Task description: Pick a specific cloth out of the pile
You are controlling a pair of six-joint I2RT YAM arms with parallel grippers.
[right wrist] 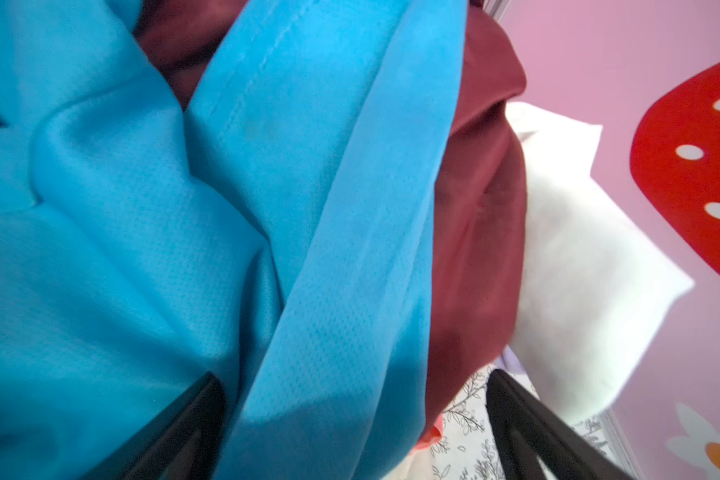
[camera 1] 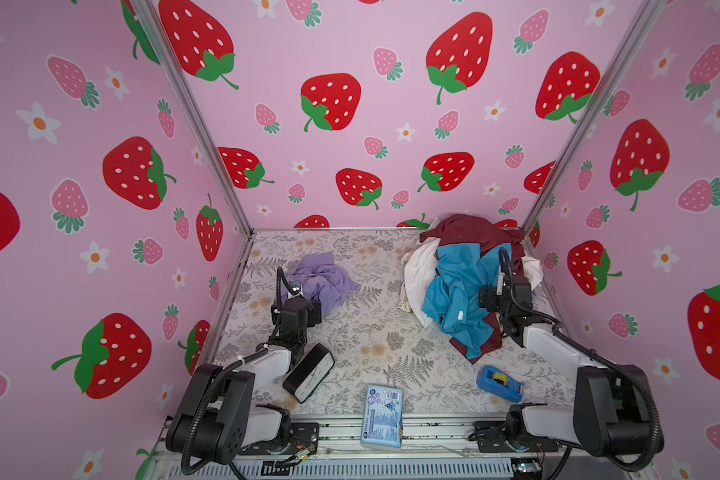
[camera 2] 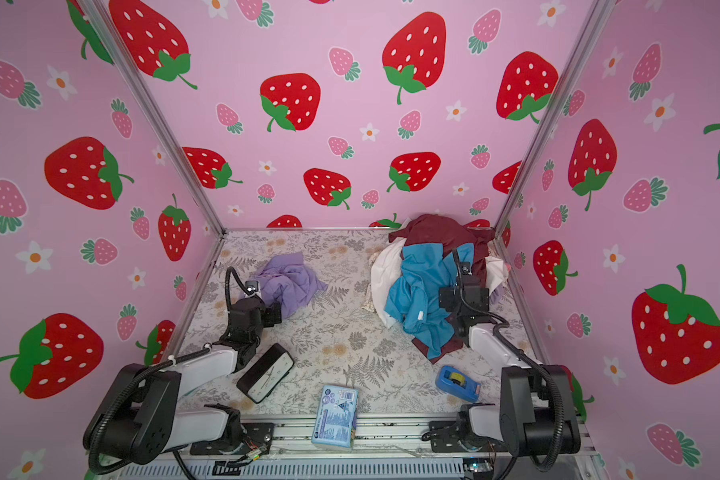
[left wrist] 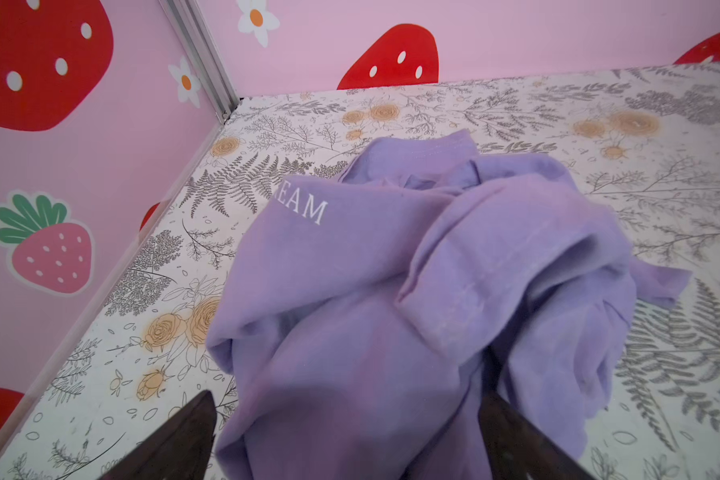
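cloth [camera 1: 325,278] is lying apart from pile [camera 1: 458,282], seemingly sorted; left gripper [left wrist: 348,399] is straddling it, right gripper [right wrist: 354,376] straddling pile, both wide.

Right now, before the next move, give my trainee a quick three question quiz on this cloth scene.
1. True or false: the lavender cloth lies apart from the pile.
2. The right gripper is at: A the lavender cloth, B the pile, C neither.
3. Fill in: the left gripper is ___, with a finger on either side of the lavender cloth.
Key: 1 true; 2 B; 3 open.
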